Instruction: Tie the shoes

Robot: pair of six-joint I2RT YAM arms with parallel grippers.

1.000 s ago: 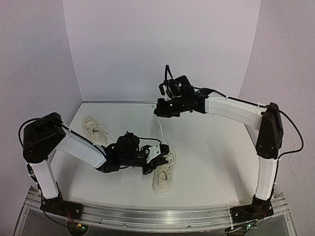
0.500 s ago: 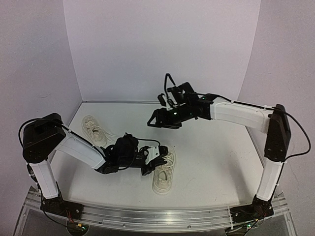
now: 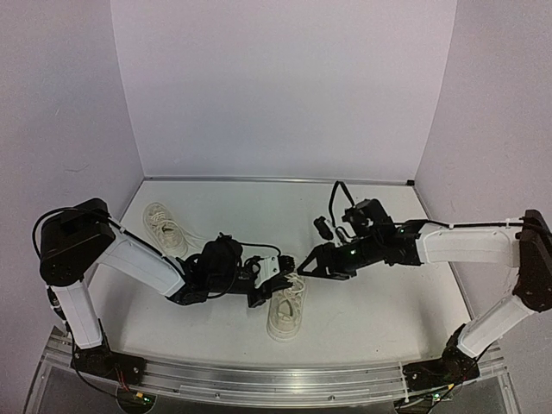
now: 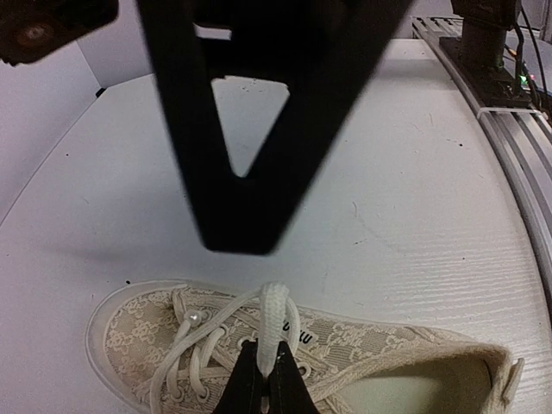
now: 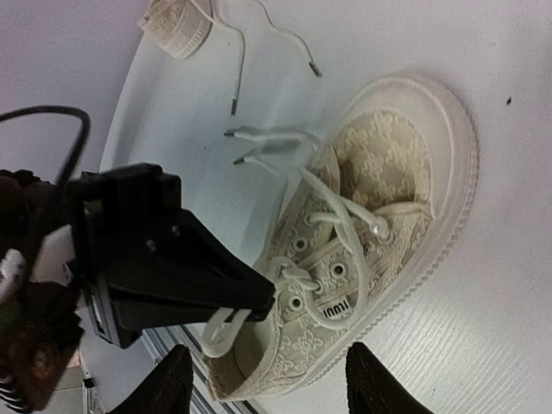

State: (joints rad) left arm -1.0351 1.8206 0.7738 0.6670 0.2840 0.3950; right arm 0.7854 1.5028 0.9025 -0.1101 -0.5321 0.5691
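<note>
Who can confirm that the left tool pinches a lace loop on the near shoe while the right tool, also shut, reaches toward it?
Not quite: the right tool is open, its fingers spread wide in the right wrist view. The left tool does pinch the lace loop on the near shoe.

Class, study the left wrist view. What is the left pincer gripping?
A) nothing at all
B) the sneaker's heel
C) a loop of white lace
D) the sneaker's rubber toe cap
C: the left pincer is shut on a loop of white lace that rises above the eyelets of the cream sneaker.
</note>
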